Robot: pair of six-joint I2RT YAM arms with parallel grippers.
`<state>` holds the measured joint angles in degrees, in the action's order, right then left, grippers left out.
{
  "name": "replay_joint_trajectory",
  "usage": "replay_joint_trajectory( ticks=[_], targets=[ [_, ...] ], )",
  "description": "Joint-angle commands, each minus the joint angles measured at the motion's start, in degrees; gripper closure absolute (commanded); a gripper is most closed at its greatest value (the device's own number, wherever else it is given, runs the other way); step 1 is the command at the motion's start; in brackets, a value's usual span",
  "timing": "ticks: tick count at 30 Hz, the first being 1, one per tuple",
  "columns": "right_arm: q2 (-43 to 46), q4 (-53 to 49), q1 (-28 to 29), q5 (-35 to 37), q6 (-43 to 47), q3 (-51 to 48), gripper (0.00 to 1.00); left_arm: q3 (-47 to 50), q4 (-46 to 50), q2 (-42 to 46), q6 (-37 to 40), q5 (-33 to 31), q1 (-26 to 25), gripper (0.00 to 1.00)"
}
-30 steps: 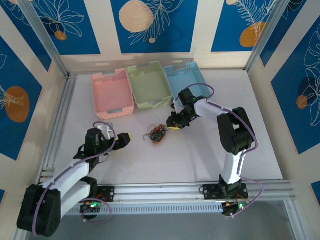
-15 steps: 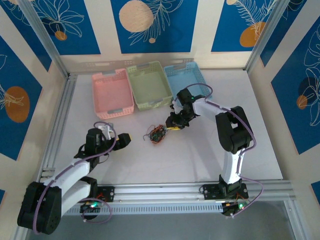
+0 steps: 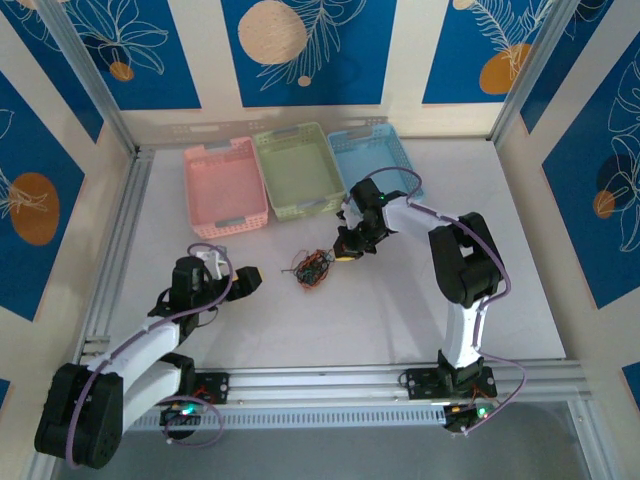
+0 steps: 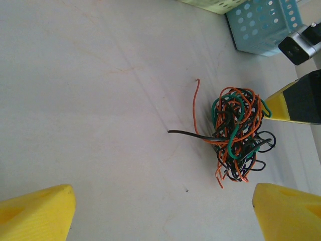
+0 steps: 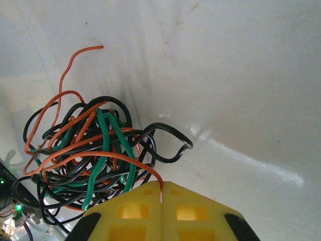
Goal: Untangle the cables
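The cables (image 3: 313, 268) lie in one tangled ball of black, orange and green wires in the middle of the white table (image 3: 400, 310). My right gripper (image 3: 341, 253) sits at the ball's right edge, shut on an orange cable (image 5: 125, 161) that runs straight into the seam between its yellow fingers (image 5: 135, 211). The rest of the cables (image 5: 85, 155) bunch up just left of that grip. To the left of the tangle, well apart from it, my left gripper (image 3: 250, 279) stands open. Its yellow fingertips (image 4: 35, 213) frame bare table, with the cables (image 4: 238, 133) beyond them.
Three baskets stand in a row at the back: pink (image 3: 225, 187), green (image 3: 295, 171) and blue (image 3: 368, 156). The blue basket (image 4: 263, 22) is just behind the right arm. An aluminium rail (image 3: 380, 378) runs along the near table edge.
My right gripper has shifted slightly left toward the tangle and closed its fingers on an orange cable. The left arm has stayed still.
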<state>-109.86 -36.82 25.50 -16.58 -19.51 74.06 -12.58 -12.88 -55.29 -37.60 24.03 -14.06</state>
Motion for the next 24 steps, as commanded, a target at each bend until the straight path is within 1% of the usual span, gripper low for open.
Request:
replay_joint_trajectory(
  ticks=[1, 5, 8, 9, 12, 14, 17, 19, 22, 24],
  targets=[
    [3.0, 0.9, -0.4, -1.9, 0.0, -1.6, 1.00, -0.4, -0.9, 0.6, 0.0, 1.6, -0.5, 0.09],
    [4.9, 2.9, -1.1, -3.2, -0.3, -3.7, 1.00, -3.2, 0.3, 0.9, 0.3, 4.0, -1.0, 0.09],
    [6.3, 4.4, -1.6, -4.0, -0.6, -5.3, 1.00, -7.8, -0.1, -0.4, 0.4, 5.9, -4.1, 0.10],
    [6.7, 4.9, -1.8, -4.3, -0.6, -5.7, 1.00, -10.3, 1.4, -1.3, 1.7, 5.2, -6.4, 0.10],
    [7.6, 6.0, -2.3, -5.0, -0.8, -6.7, 1.00, -18.1, 7.9, -5.4, 7.4, 0.3, -14.7, 0.13],
    [7.9, 6.4, -2.5, -5.3, -0.9, -7.1, 1.00, -21.7, 9.5, -8.1, 9.5, -0.7, -18.1, 0.17],
    [8.1, 6.7, -2.7, -5.6, -1.1, -7.4, 1.00, -25.5, 11.3, -12.1, 12.4, -1.0, -20.7, 0.23],
    [8.3, 7.0, -2.9, -5.7, -1.2, -7.6, 1.00, -29.3, 15.6, -15.1, 16.4, -2.3, -22.5, 0.28],
    [8.4, 7.3, -3.0, -6.1, -1.3, -7.8, 1.00, -33.4, 21.2, -18.8, 21.8, -5.3, -24.5, 0.30],
    [8.4, 7.4, -3.2, -6.3, -1.3, -8.0, 1.00, -35.1, 23.5, -20.5, 24.3, -6.6, -24.7, 0.30]
  ],
)
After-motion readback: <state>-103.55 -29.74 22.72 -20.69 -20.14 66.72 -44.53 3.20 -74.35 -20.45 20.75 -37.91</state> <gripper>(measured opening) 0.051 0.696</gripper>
